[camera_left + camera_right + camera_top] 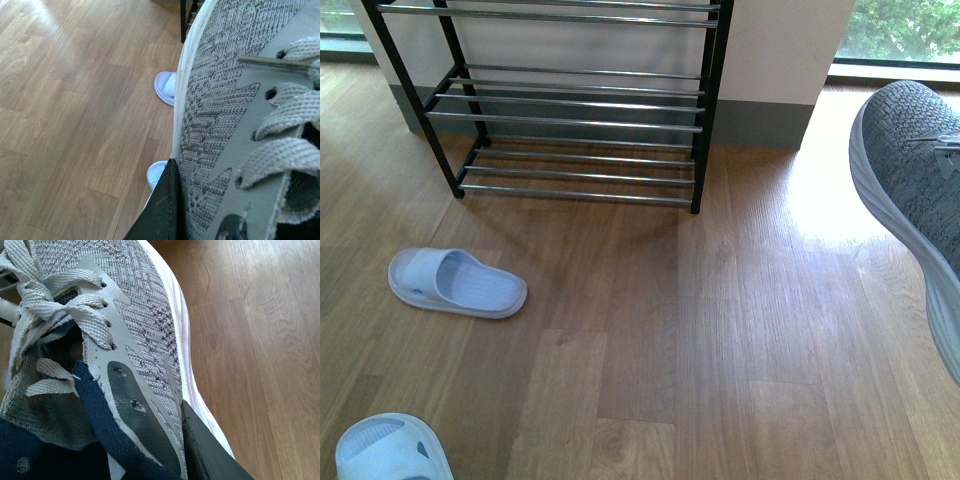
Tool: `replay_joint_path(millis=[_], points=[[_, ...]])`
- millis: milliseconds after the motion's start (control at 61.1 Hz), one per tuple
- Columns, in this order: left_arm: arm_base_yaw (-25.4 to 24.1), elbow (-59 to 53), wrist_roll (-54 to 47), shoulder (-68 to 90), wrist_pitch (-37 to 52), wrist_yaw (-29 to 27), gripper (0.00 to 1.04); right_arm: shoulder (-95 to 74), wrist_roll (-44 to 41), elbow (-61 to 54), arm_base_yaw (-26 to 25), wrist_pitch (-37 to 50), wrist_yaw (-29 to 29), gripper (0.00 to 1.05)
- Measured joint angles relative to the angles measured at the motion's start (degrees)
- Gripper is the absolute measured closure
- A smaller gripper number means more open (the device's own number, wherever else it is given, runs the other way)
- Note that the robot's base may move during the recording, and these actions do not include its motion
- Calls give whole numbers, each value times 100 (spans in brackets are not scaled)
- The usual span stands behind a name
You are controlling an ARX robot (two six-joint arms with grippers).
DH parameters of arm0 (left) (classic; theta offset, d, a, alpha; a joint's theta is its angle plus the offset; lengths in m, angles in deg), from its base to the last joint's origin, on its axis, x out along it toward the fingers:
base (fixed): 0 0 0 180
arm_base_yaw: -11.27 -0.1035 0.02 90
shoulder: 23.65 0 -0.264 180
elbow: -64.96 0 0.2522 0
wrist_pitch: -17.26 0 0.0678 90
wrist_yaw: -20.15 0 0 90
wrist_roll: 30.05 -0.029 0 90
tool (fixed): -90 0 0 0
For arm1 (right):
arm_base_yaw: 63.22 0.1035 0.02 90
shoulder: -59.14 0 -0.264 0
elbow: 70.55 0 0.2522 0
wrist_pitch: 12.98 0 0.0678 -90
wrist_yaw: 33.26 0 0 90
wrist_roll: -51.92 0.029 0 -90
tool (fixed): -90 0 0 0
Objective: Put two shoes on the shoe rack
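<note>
The shoe rack [570, 100], black uprights with chrome bars, stands against the far wall. A grey knit sneaker [910, 190] with a thick white sole hangs tilted above the floor at the front view's right edge. In the right wrist view my right gripper [165, 455] is shut on a grey sneaker [135, 315], one black finger [205, 450] pressed on its outer side by the navy lining. My left gripper [190, 220] is shut on a grey sneaker [220, 100], one dark finger [160, 210] against its side. Each gripper's other finger is hidden.
Two pale blue slides lie on the wooden floor: one [455, 283] in front of the rack's left half, the other [390, 450] at the near left corner. Both slides [166, 87] [157, 172] peek out beside the sneaker in the left wrist view. Windows flank the wall.
</note>
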Motion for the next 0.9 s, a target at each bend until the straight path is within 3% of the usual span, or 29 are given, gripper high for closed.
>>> replay_joint_path(millis=[900], points=[[7, 0, 17, -9, -20, 26, 102, 20, -2, 0, 7, 0, -7, 103]])
